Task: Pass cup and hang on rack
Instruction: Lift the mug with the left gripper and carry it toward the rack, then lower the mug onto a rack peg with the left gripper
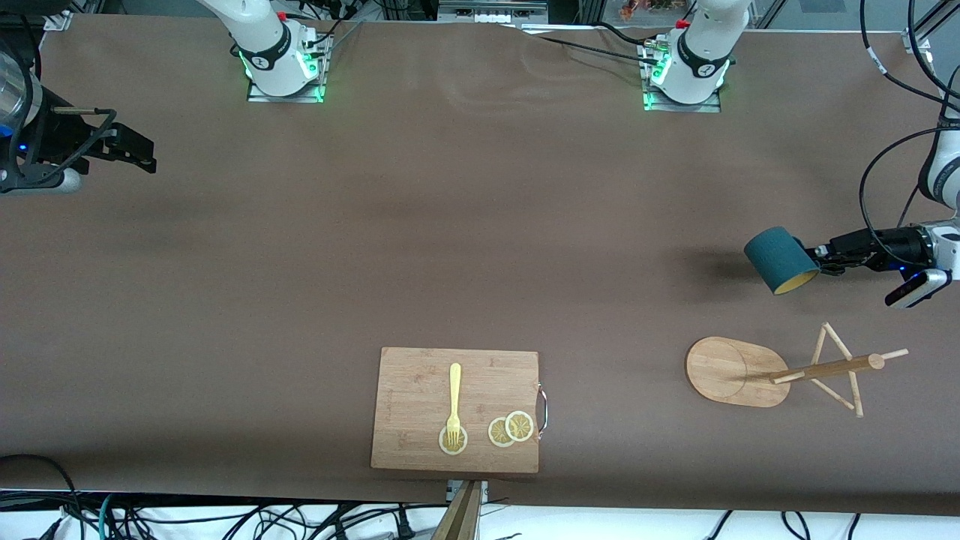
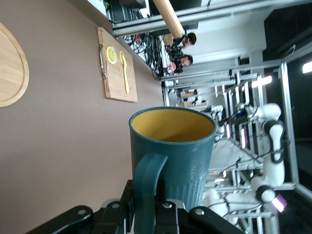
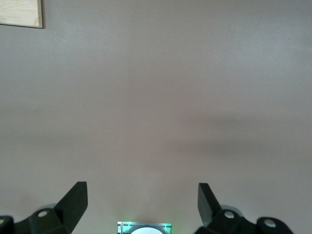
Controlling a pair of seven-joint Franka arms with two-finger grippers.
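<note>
The dark teal cup (image 1: 780,261) with a yellow inside hangs in the air, tipped on its side. My left gripper (image 1: 816,262) is shut on its handle, over bare table at the left arm's end. In the left wrist view the cup (image 2: 185,146) fills the middle and my left gripper (image 2: 151,212) clamps the handle. The bamboo rack (image 1: 825,367) stands on its oval base (image 1: 731,371) near the table's front edge, apart from the cup. Its base also shows in the left wrist view (image 2: 9,68). My right gripper (image 1: 142,159) is open and empty, waiting at the right arm's end (image 3: 141,200).
A rectangular wooden cutting board (image 1: 456,409) lies at the table's front edge, with a yellow fork (image 1: 454,401) and lemon slices (image 1: 511,429) on it. It also shows in the left wrist view (image 2: 117,73). A brown cloth (image 1: 450,247) covers the table.
</note>
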